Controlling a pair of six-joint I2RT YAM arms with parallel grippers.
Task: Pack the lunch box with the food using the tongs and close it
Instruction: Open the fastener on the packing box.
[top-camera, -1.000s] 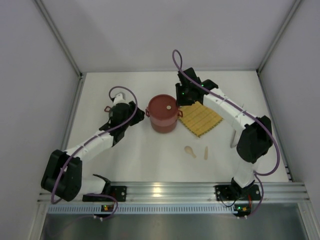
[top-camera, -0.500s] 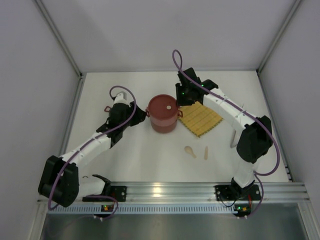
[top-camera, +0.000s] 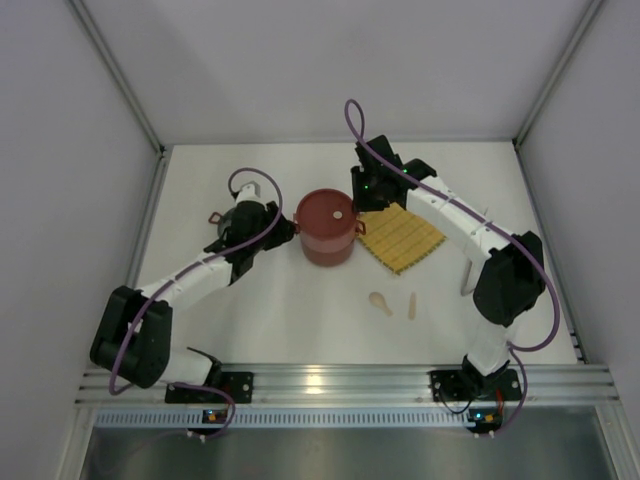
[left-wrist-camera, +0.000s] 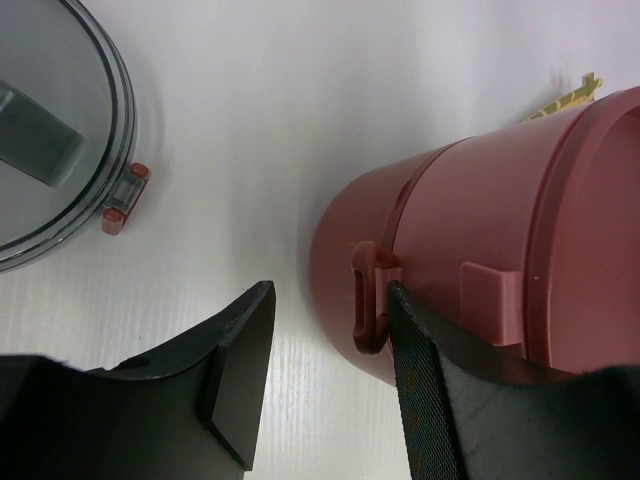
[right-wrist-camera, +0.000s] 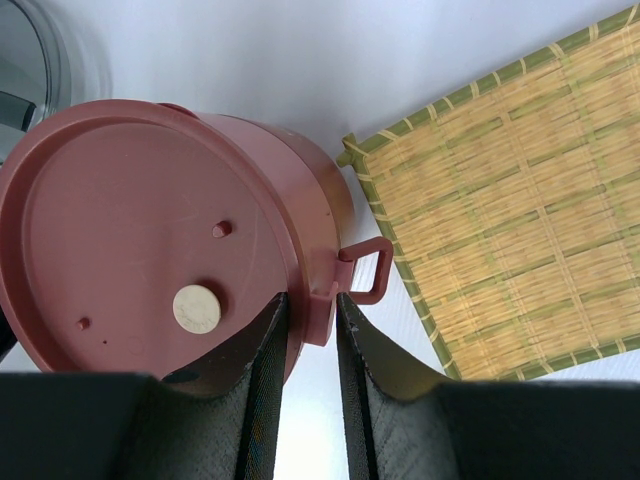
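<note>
Two arms flank the lunch box (top-camera: 326, 226), which stands stacked and lidded mid-table, just beside the yellow mat (top-camera: 400, 238). Right gripper (right-wrist-camera: 312, 340): fingers pinched on the small tab (right-wrist-camera: 318, 305) at the lid's rim, next to the side handle (right-wrist-camera: 368, 270). Left gripper (left-wrist-camera: 325, 385): jaws apart, straddling the opposite handle (left-wrist-camera: 366, 300); one finger sits against the box wall, the other clear of it. Clear round cover (left-wrist-camera: 60, 130) with red clips lies on the table left of the box.
</note>
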